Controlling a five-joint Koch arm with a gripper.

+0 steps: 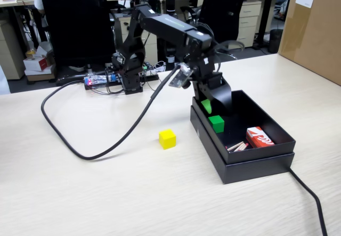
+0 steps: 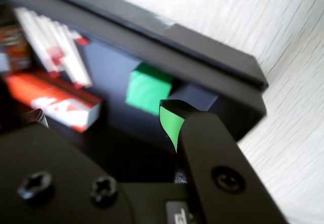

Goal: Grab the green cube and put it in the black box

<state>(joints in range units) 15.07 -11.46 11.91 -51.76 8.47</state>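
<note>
Your green cube (image 1: 216,123) already sits on the floor of the black box (image 1: 277,135), near the box's left wall in the fixed view, so the drop looks done. Your end effector (image 1: 206,107) hangs just above and behind it, inside the box; only one green tip shows, so you cannot tell how wide it stands, but nothing is in it. A red-and-white packet (image 1: 259,137) lies toward the near corner. The yellow cube (image 1: 167,138) waits on the worktop (image 1: 80,193), outside the box.

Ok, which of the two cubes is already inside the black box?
The green cube: it sits on the floor of the black box, just below the claw. The yellow cube is outside, on the table.
</note>
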